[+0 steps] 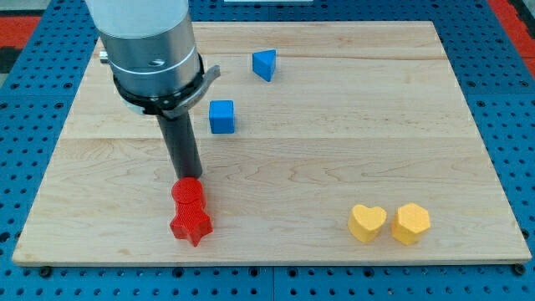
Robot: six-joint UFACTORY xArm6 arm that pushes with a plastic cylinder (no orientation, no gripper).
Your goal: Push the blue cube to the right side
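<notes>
A small, seemingly light, rigid blue cube sits above-right of my tip; I have no fingers, so push its left face.

A: How is the scene lit?
B: Bright, even light from above; the wooden board renders pale, with no harsh glare.

A: Where do shadows fall?
B: Short, soft ones lie close under each object. The blue cube and the blue triangular block each cast a thin dark edge, as do the yellow heart and the yellow hexagonal block at near right.

A: Any highlights?
B: The arm's metal collar shows bright vertical sheen.

A: Is focus consistent?
B: Yes; the rod and my tip, at the red cylinder above the red star, are sharp. Board edges look straight.
</notes>
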